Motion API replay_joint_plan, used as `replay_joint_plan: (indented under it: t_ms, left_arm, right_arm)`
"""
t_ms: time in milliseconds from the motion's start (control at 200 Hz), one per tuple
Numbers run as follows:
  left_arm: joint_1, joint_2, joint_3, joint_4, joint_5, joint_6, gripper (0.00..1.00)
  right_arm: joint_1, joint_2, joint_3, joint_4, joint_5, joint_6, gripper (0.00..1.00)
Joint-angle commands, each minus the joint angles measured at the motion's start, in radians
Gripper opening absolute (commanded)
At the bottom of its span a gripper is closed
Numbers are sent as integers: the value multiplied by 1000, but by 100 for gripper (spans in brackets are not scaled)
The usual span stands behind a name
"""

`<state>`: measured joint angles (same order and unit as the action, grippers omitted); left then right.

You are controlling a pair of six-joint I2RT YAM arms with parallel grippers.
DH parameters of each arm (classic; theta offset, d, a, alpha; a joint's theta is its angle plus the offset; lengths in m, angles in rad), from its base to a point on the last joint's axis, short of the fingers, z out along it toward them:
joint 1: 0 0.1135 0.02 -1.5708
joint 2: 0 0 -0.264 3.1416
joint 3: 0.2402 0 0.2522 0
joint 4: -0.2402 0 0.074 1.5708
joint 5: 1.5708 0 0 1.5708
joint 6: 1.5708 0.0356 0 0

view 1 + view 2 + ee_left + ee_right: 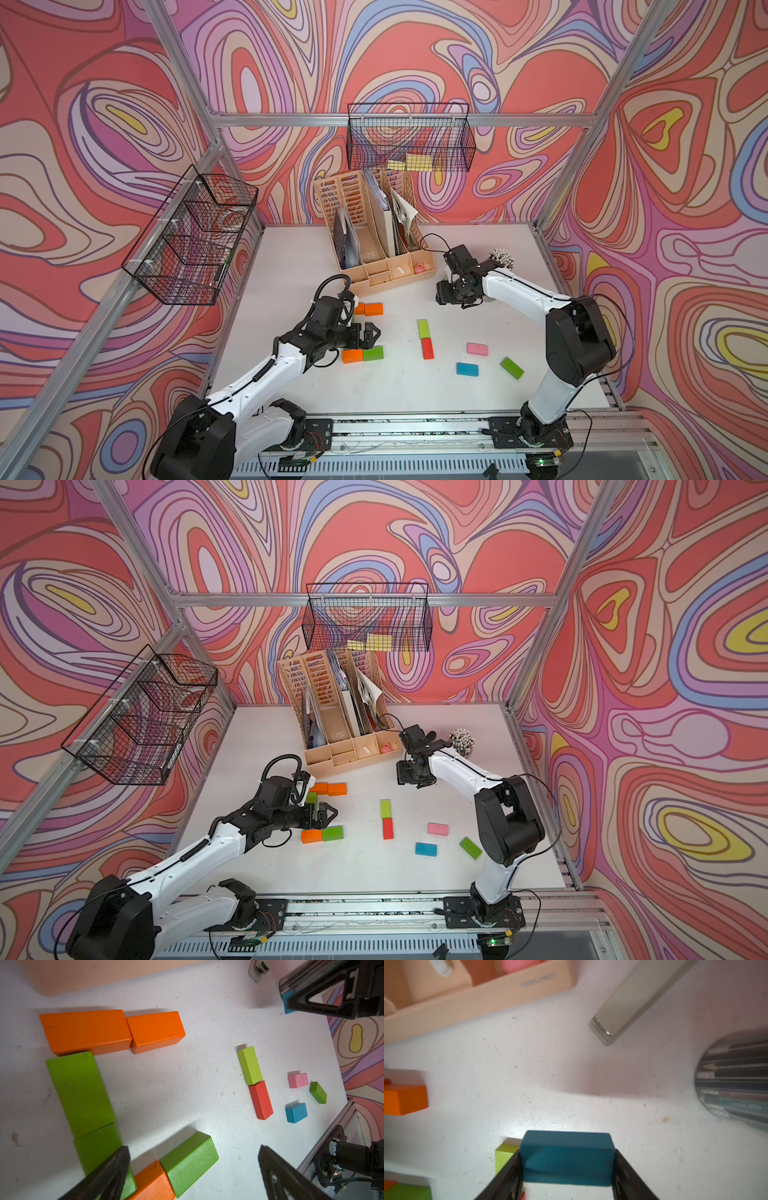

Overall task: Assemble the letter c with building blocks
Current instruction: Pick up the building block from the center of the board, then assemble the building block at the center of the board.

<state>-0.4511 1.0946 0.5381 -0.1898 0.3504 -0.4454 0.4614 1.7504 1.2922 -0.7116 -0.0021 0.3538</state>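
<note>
In the left wrist view the building blocks form a c: two orange blocks (112,1030) in a row, two green blocks (81,1093) in a column, then an orange (153,1182) and a green block (189,1161). My left gripper (193,1147) hangs open over that last row, holding nothing. My right gripper (567,1153) (442,293) is shut on a blue block (566,1159), raised near the organiser. Loose on the table lie a lime block (423,328), a red block (427,348), a pink block (477,348), a blue block (467,369) and a green block (512,368).
A beige file organiser (374,249) stands at the back centre. A pencil cup (503,259) and a pale stapler (633,1001) sit near the right arm. Wire baskets hang on the back wall (409,137) and the left wall (191,237).
</note>
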Motion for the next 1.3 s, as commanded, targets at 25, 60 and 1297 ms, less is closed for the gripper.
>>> replay_joint_plan:
  t_ms: [25,60,1297]
  left_arm:
    - [-3,2,-2,13,-7,10,99]
    - [-4,1,-3,13,-6,11,100]
    - [-5,-15,-6,13,8,5,100]
  right_arm:
    - [48,45,49,-24,50,102,58]
    - [58,48,54,-20,55,121,58]
    - [172,166,99,-36,100,174,62]
